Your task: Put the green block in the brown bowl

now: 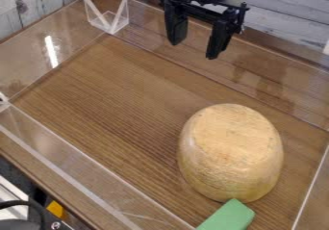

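Observation:
The brown bowl sits on the wooden table at the lower right, a large tan speckled dome that looks turned upside down. The green block lies flat just in front of the bowl, close to the bottom edge of the view and partly cut off by it. My gripper hangs at the top centre, well behind and to the left of the bowl, far from the block. Its two dark fingers stand apart and nothing is between them.
Clear acrylic walls fence the wooden table on all sides. A folded clear piece stands at the back left corner. A dark edge with cables shows at the lower left.

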You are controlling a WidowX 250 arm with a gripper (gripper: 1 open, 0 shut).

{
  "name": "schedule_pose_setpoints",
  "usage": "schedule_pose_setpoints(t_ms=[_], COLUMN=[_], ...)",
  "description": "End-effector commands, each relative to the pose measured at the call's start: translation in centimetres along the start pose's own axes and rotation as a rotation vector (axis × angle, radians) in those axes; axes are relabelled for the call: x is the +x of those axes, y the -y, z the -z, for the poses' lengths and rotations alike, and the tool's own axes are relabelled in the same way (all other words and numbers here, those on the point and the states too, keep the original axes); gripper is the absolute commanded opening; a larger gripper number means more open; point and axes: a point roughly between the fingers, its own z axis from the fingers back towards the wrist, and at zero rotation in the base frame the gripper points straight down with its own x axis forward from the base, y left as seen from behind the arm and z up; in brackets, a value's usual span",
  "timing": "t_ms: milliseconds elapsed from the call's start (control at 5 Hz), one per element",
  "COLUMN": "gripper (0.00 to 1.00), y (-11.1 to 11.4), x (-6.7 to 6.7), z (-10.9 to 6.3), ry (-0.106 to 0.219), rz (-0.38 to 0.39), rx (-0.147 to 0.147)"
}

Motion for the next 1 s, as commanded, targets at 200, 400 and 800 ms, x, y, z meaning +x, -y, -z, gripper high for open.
schedule_pose_setpoints(t_ms=[200, 400, 800], gripper=[1.00, 1.00, 1.00], y=[0.6, 0.5, 1.6], x=[-0.8, -1.8, -5.3], z=[0.0, 0.3, 0.8], ry=[-0.033, -0.048, -0.067], rz=[0.165, 0.184, 0.363], rx=[0.002, -0.002, -0.009])
